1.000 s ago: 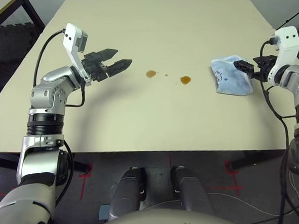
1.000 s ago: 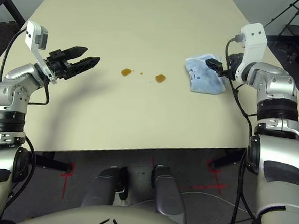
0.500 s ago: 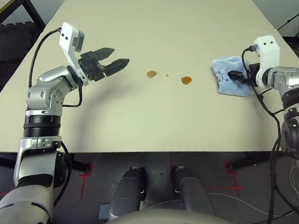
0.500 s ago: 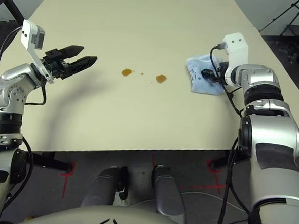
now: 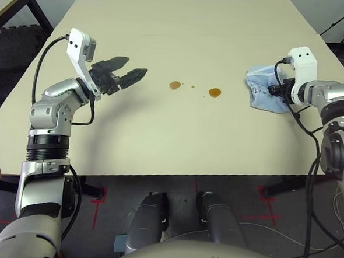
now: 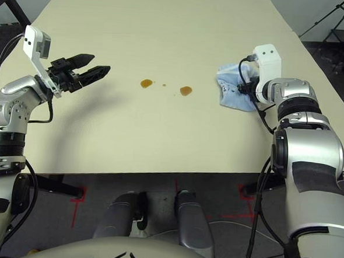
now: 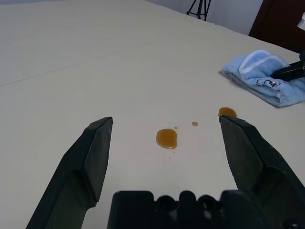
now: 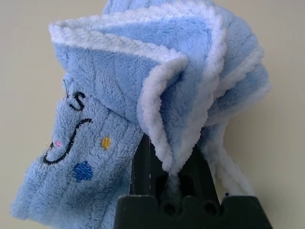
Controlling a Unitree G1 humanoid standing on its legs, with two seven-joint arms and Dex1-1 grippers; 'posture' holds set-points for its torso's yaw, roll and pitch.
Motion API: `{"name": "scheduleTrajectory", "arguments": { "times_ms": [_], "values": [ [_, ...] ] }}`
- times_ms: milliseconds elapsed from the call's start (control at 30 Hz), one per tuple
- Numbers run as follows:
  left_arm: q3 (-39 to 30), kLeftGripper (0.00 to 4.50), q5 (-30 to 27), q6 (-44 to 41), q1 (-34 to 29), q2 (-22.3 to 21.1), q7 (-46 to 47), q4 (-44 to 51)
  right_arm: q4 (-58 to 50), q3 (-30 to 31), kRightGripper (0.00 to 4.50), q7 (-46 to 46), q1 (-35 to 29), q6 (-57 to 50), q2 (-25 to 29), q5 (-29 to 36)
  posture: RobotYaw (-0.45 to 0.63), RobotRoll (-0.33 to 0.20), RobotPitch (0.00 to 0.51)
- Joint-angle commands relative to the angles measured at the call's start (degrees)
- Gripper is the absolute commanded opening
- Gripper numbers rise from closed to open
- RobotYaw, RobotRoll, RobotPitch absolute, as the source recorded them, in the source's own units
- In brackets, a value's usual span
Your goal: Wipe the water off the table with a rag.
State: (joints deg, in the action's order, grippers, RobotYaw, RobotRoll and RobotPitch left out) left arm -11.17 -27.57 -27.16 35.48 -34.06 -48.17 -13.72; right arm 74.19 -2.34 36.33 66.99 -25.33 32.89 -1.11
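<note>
A fold of the light blue rag (image 8: 157,109) is clamped between the right gripper (image 8: 169,164) fingers at the table (image 5: 184,24) right edge, presumably for wiping the water (image 5: 214,92), while the left gripper (image 5: 125,75) is held spread apart, idle.

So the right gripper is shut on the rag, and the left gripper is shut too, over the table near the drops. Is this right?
Not quite. The left gripper is open: the left wrist view shows its jaws spread wide, with the drops on the table between them. The rest holds: the right gripper is shut on a fold of the rag.
</note>
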Motion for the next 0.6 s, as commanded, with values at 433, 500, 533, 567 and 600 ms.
{"name": "scheduleTrajectory", "arguments": {
  "times_ms": [433, 500, 533, 567, 600],
  "values": [
    [0.58, 4.5, 1.89, 1.12, 0.7, -1.87, -0.87, -1.57, -2.94, -11.76, 0.02, 1.34, 7.62, -4.69, 0.61, 9.63, -0.09, 0.0, 0.14],
    [0.81, 4.5, 1.8, 0.87, 0.95, -2.01, -1.56, -1.69, -3.91, -11.52, 0.02, 2.05, 8.53, -6.1, -0.12, 10.07, -0.1, 0.0, 0.14],
    [0.88, 4.5, 1.82, 0.83, 1.03, -2.05, -1.79, -1.75, -4.28, -11.36, 0.02, 2.2, 8.69, -6.48, -0.36, 10.21, -0.1, 0.0, 0.14],
    [0.98, 4.5, 1.8, 0.73, 1.07, -2.07, -2.03, -1.69, -4.7, -11.15, 0.02, 2.44, 8.82, -6.92, -0.77, 10.32, -0.1, 0.0, 0.14],
    [1.1, 4.5, 1.74, 0.59, 1.11, -2.08, -2.34, -1.63, -5.24, -10.87, 0.02, 2.74, 8.89, -7.58, -1.48, 10.4, -0.11, 0.0, 0.141]
  ]
}}
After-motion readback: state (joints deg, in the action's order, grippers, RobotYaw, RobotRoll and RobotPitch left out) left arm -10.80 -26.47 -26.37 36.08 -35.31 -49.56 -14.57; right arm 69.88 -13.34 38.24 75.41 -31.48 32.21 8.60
